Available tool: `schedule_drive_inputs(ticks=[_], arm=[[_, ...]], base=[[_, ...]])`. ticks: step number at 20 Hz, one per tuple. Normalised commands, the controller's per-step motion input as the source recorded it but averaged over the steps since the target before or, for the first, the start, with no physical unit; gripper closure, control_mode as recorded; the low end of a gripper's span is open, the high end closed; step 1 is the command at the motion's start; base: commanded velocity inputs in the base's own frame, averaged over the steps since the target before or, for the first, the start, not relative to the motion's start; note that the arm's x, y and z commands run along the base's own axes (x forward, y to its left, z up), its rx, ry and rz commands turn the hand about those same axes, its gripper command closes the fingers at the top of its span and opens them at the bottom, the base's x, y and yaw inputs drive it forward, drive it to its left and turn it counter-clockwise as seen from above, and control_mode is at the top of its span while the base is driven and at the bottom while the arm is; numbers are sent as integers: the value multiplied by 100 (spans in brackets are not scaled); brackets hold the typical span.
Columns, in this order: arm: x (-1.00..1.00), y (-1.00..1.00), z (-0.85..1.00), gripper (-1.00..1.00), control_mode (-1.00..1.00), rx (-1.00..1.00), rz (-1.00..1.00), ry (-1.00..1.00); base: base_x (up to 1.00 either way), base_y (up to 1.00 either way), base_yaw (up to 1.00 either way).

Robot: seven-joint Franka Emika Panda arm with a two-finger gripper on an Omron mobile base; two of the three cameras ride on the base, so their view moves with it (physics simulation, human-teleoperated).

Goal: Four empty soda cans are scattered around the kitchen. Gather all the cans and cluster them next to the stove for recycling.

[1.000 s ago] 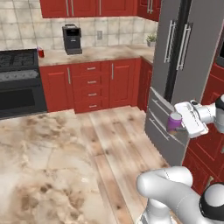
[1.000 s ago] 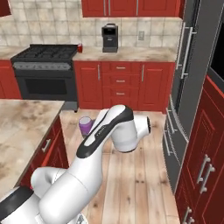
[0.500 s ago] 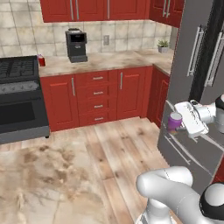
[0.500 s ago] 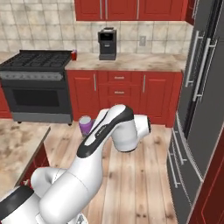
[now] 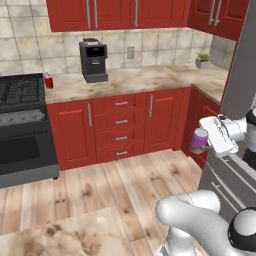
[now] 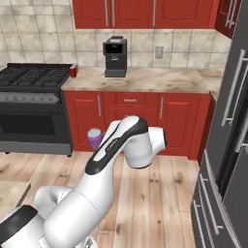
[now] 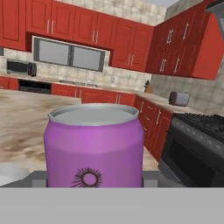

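Note:
My gripper (image 5: 204, 144) is shut on a purple soda can (image 5: 199, 140) and holds it upright in mid-air in front of the red lower cabinets. The left base view shows it at the right, beside the fridge. In the right base view the can (image 6: 95, 138) peeks out left of my white forearm. It looms large in the hand view (image 7: 94, 146), silvery top up, between the fingers. The black stove (image 5: 20, 130) stands at the left (image 6: 34, 106). A red soda can (image 5: 48, 80) sits on the counter right beside it (image 6: 73, 70).
A dark coffee machine (image 5: 93, 60) stands on the beige counter (image 5: 145, 80), with a small potted plant (image 5: 202, 60) in the corner. The grey fridge (image 6: 232, 140) rises at the right. A corner of the marbled island (image 5: 60, 240) lies low at the left.
The whole picture has shifted: the base has driven closer to the counter and the stove, and the island has slid out below. The purple can stays in the gripper.

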Motion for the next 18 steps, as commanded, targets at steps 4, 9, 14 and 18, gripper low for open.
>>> schedule_drive_inputs(ticks=[4,9,14,18], arm=[[0,0,0,100,100,0,0,0],[0,0,0,100,100,0,0,0],[0,0,0,100,100,0,0,0],[0,0,0,100,100,0,0,0]], base=[[96,17,0],[93,18,0],[87,18,0],[78,19,0]])
